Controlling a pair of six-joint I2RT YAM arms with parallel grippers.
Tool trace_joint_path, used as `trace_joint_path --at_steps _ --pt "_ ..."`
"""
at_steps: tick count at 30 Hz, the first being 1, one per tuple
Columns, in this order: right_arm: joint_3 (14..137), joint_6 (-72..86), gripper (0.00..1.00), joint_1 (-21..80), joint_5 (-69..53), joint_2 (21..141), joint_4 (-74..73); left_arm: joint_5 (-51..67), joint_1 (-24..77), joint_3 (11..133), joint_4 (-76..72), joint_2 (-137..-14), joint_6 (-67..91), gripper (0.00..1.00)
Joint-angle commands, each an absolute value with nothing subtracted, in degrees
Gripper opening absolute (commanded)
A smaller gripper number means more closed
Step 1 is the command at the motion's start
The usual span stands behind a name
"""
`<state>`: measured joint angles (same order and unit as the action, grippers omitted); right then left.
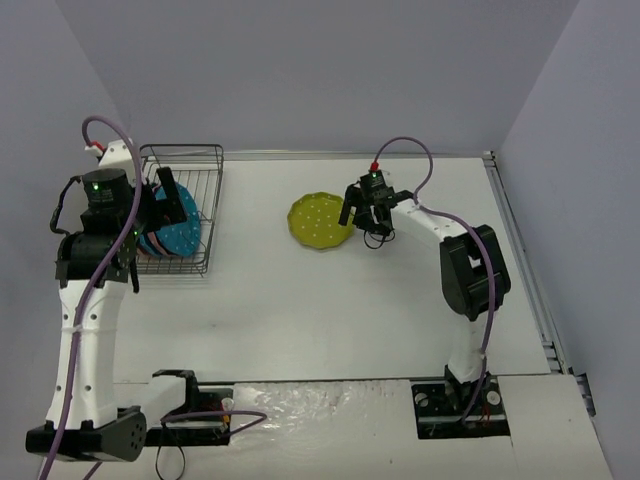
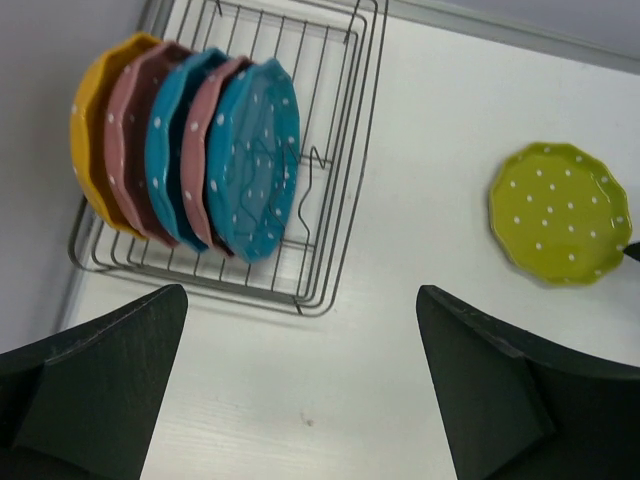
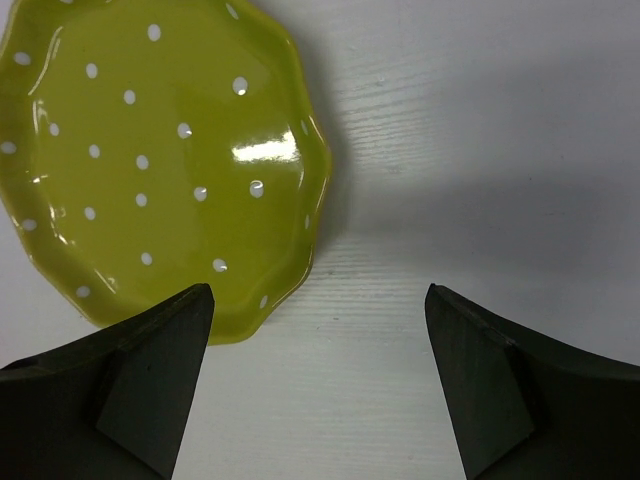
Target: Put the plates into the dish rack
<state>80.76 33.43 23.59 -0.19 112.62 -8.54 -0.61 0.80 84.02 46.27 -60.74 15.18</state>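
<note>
A rectangular dark metal wire dish rack [image 2: 332,100] is sitting in the upper left of the left wrist view, on a white table [image 1: 330,320]. Five round scalloped plates with small white dots are standing on edge in it, packed close together in a row at its left end: an orange-yellow plate [image 2: 92,130] at the far left, then a pink plate [image 2: 128,140], a teal-blue plate [image 2: 172,140], a second pink plate [image 2: 205,150] and a second teal-blue plate [image 2: 255,160] facing the bare right part of the rack.

The left gripper [image 2: 300,320] is hanging above the rack's near edge with its dark fingers [image 2: 110,380] spread wide and nothing between them.

An olive-yellow dotted plate [image 1: 320,221] is lying flat on the table near the centre of the top view, well apart from the rack. The right gripper [image 3: 318,310] is hovering just beside that plate's right rim. Its jaws are standing apart, gripping nothing; in the right wrist view the left finger [image 3: 140,390] is overlapping the plate's lower edge at the bottom left of the frame, while the other finger is sitting over bare table. Whether that finger is touching the rim cannot be told.
</note>
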Motion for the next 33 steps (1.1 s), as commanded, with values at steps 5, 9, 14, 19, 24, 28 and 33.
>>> trace_joint_path --at_steps 5,9,14,19,24,28,33 --pt "87.20 32.85 0.82 24.34 4.30 117.39 -9.05 4.25 0.97 76.57 50.09 -53.45 18.38 0.97" --pt "88.53 33.25 0.73 24.90 5.45 119.90 -9.05 6.62 1.05 73.80 49.81 -52.72 19.31 0.97" --pt "88.71 33.53 0.57 25.60 5.52 122.02 -8.98 9.04 1.05 73.36 49.25 -52.81 20.59 0.97" --pt "88.59 34.12 0.42 26.47 5.73 123.14 -8.96 9.99 1.05 73.18 49.14 -52.98 21.05 0.97" --pt "88.00 36.43 0.29 27.16 5.42 123.99 -8.81 11.79 1.14 72.27 48.45 -53.08 22.36 0.97" --pt "86.71 38.11 0.15 26.91 4.76 124.56 -8.40 14.85 1.14 71.12 46.34 -53.56 24.59 0.97" --pt "82.01 39.06 0.00 25.48 4.77 122.36 -6.43 18.65 2.46 67.95 41.57 -54.26 29.77 0.97"
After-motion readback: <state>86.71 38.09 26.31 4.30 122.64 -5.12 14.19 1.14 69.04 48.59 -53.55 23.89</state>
